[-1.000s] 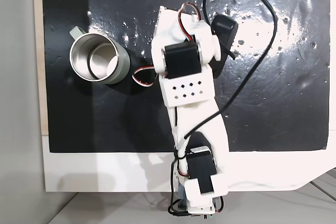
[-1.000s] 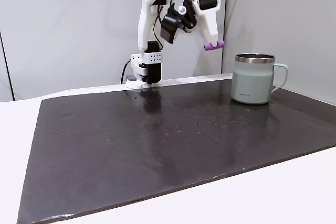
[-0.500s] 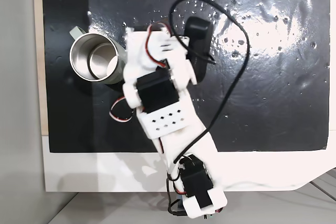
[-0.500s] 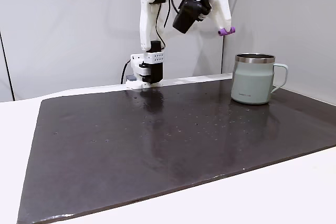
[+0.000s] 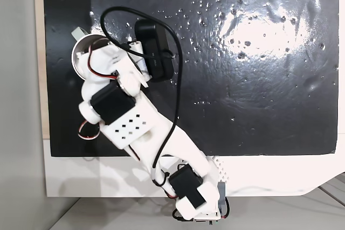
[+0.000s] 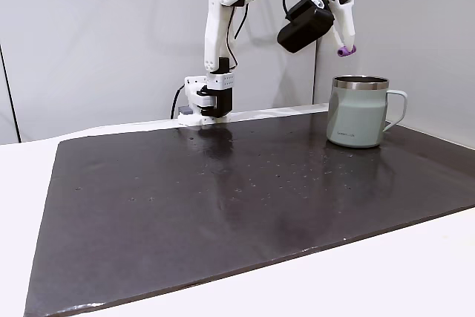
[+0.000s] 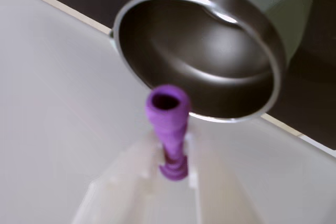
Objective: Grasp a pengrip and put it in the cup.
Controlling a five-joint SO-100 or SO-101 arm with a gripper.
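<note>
gripper pinched on the pengrip, a small purple ridged rubbery tube with its open end facing out. it hangs in the air over the near rim of the cup: pale green mug, shiny steel inside, small side handle, standing on the black mat.

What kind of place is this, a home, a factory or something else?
Probably a small robotics test bench, not a home or factory. A white desktop arm stands on a white table covered by a black mat, against bare grey walls. Its claw holds a purple pengrip above the cup.
</note>
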